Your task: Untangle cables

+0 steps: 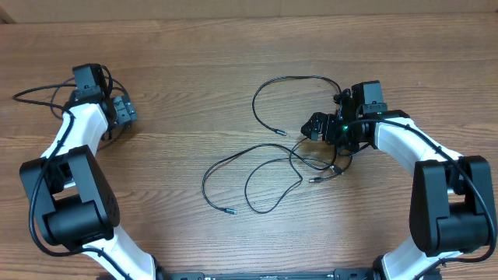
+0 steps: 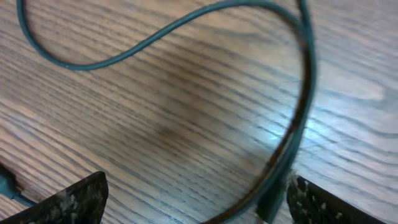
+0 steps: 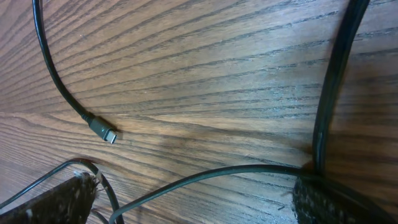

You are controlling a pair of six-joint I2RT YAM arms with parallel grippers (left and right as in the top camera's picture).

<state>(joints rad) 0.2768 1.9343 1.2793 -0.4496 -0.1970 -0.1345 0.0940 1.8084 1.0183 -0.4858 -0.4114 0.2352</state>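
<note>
Overhead, several thin black cables [image 1: 331, 166] lie in loose, crossing loops on the wooden worktop [image 1: 179, 62], right of centre. One more cord [image 2: 149, 40] curls beside the left arm at the far left. The left pincer [image 1: 127, 110] hangs low over that cord with its jaws wide apart, gripping nothing; the cord passes just beside one finger. The right pincer [image 1: 313, 127] sits at the right edge of the tangle, jaws also spread wide and empty, with a cord running up against one finger. The cords look light, limp and smooth, so they would likely slide and drag neighbouring loops when pulled. A small silver-tipped plug [image 3: 102, 132] lies free on the wood. The stiffer stretch just behind such a plug seems the surest place to pinch, away from the crossings.
</note>
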